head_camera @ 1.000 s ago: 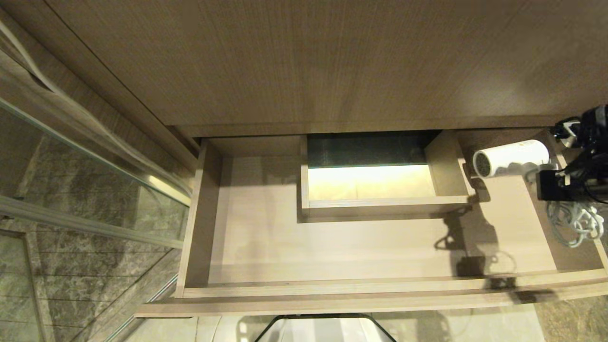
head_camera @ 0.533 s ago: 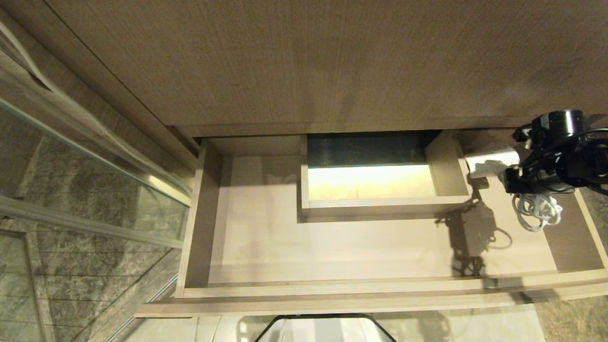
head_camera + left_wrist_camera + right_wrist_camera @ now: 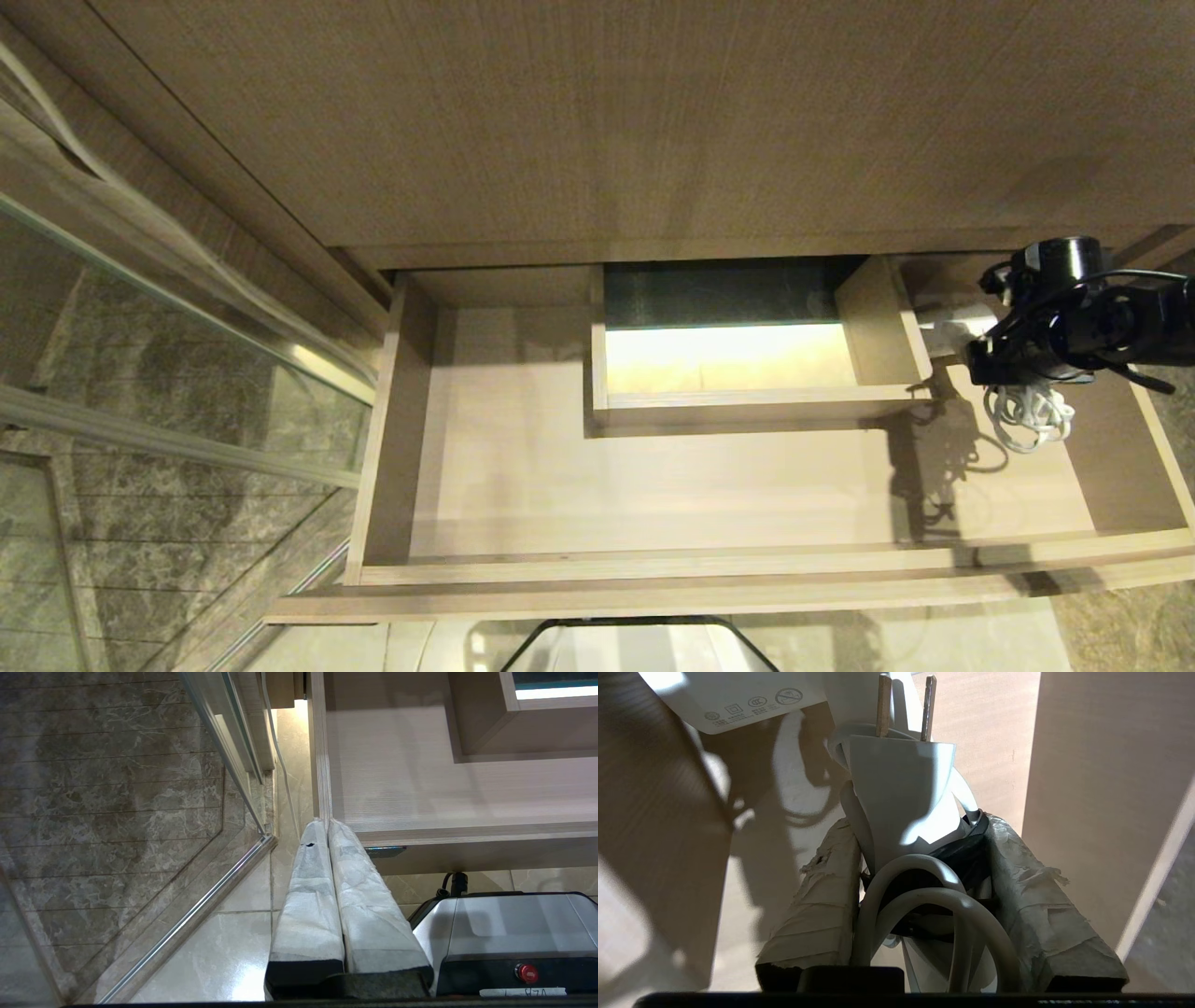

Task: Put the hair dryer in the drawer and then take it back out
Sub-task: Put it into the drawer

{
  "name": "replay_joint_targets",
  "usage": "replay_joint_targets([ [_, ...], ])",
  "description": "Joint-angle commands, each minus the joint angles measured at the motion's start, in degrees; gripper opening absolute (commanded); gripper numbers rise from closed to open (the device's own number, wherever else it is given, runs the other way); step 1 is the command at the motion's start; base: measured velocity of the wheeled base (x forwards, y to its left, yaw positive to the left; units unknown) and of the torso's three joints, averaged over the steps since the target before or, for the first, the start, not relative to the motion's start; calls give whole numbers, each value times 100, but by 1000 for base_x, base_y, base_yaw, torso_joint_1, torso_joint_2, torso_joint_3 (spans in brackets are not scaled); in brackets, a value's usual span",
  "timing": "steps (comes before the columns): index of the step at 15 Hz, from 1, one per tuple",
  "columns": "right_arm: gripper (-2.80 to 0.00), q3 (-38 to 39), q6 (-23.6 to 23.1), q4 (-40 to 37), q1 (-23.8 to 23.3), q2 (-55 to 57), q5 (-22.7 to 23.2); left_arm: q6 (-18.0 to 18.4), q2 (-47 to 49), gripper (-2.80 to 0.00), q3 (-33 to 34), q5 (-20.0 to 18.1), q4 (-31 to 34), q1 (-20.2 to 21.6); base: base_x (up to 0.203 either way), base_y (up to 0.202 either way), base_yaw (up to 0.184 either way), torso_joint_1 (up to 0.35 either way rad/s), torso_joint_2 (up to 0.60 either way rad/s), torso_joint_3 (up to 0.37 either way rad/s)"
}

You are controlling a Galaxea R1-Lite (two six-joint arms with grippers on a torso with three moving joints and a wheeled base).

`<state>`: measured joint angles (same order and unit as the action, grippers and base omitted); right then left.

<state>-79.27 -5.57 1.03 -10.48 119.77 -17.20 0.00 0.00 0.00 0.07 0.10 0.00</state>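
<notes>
The drawer stands pulled out, a wide light wood-grain tray around a boxed cutout. My right gripper hangs over its back right part, beside the cutout's wall. It is shut on the white hair dryer, whose barrel pokes out toward the cutout. The bundled cord dangles below. In the right wrist view, the taped fingers of that gripper clamp the handle, cord loops and plug. I cannot tell whether the dryer touches the drawer floor. My left gripper is shut and parked near the drawer's front left corner.
A wood-grain cabinet front rises behind the drawer. A glass shower panel with a metal rail and marble floor lie to the left. My base sits just below the drawer's front edge.
My right arm has swung leftward and deeper into the drawer's right part, carrying the hair dryer and cord toward the cutout's wall. The barrel is now mostly hidden behind the gripper.
</notes>
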Motion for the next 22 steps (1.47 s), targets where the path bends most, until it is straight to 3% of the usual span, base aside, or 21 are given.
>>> replay_joint_targets([
  [1,-280,-41,-102,64,-46,191,-11,0,0,-280,0,1,-1,0,0,0,0,0,0,0],
  [5,-280,-70,-682,658,-60,406,-12,0,-7,-280,6,1,-1,0,0,0,0,0,0,0],
  [9,-280,-53,-811,768,-52,389,24,0,-9,-280,9,1,-1,0,0,0,0,0,0,0],
  [10,0,-15,-897,773,-51,357,17,0,0,-280,0,1,-1,0,0,0,0,0,0,0],
  [18,0,334,-802,787,-126,-436,90,0,0,-280,9,1,-1,0,0,0,0,0,0,0],
  [19,-280,479,-804,736,-158,-750,210,0,0,-280,3,1,-1,0,0,0,0,0,0,0],
  [22,-280,1125,-857,434,-261,-1966,646,0,0,-280,0,1,-1,0,0,0,0,0,0,0],
])
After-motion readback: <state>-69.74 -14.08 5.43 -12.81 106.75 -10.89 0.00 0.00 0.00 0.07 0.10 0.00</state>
